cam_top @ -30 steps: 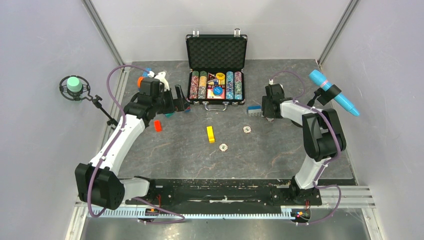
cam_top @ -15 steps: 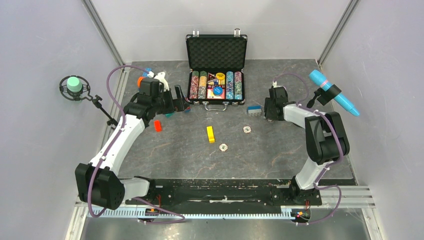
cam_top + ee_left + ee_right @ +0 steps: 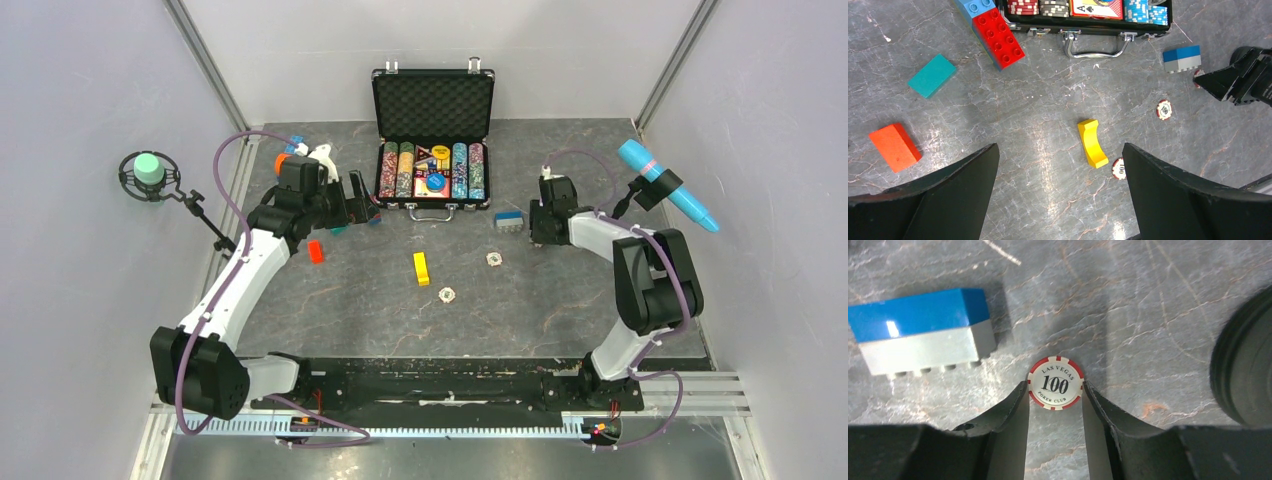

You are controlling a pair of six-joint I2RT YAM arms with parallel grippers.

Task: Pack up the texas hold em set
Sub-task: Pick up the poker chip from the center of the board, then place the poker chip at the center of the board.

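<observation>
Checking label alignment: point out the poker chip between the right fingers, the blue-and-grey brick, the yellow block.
poker chip [image 3: 1056, 384]: right wrist view, centre of its face.
blue-and-grey brick [image 3: 918, 315]: right wrist view, blue top face.
yellow block [image 3: 1091, 143]: left wrist view, middle of its curved body.

My right fingers [image 3: 1003, 425]: black; 100 chip [image 3: 1056, 382]: white face, black lettering, red rim with white dashes; small brick [image 3: 923, 330]: blue top, grey base; table [image 3: 1158, 300]: dark grey, marbled, pale veins, rust flecks; my left fingers [image 3: 938, 200]: black; case [image 3: 433, 105]: black shell, grey foam, silver handle; chip rows [image 3: 1023, 6]: red-white, grey-white, blue-white; loose chips [image 3: 1164, 109]: red-white rims; curved block [image 3: 1092, 142]: yellow; orange block [image 3: 894, 146]; teal block [image 3: 931, 75]; studded brick [image 3: 998, 35]: red beside blue.
</observation>
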